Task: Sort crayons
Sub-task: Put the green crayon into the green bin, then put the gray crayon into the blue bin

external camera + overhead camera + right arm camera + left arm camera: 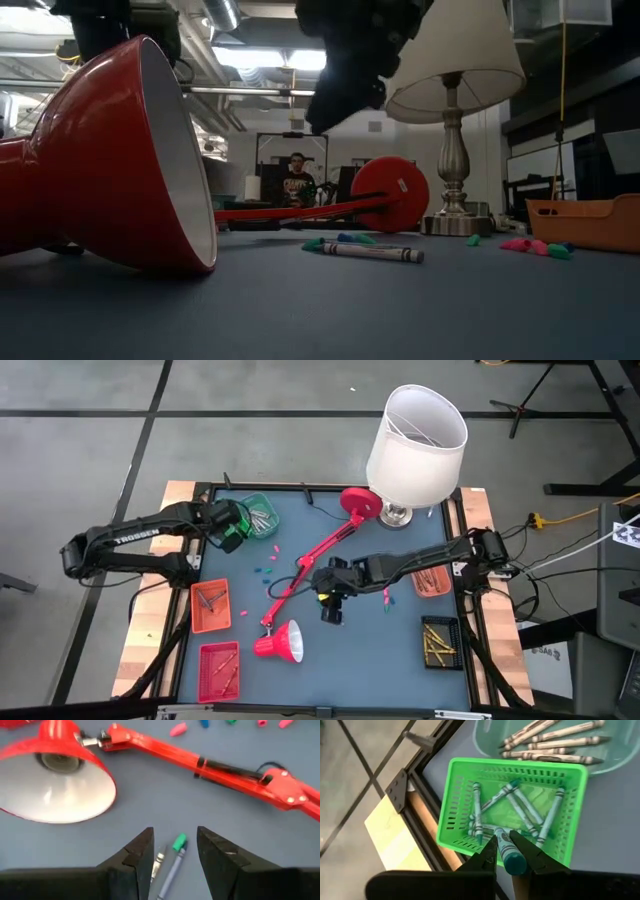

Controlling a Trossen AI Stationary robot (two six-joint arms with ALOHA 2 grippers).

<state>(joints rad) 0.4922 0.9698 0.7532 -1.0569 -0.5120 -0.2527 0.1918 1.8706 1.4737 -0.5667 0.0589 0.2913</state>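
Blue table (330, 670) seen from above. Left gripper (232, 528) over green basket (228, 532), beside clear dish of crayons (262, 515). Right gripper (331, 610) above mat near red desk lamp (305, 565). Orange bins (211, 606), yellow crayons in black tray (440, 642), white lampshade (416, 442).

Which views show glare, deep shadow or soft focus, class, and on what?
Low view: ceiling lights glare behind, so the right tool hangs as a dark silhouette; the near red lampshade looks soft. Right wrist view: the lampshade's white inside has a small highlight, and the grey crayon blurs. Left wrist view: the green basket is evenly lit.
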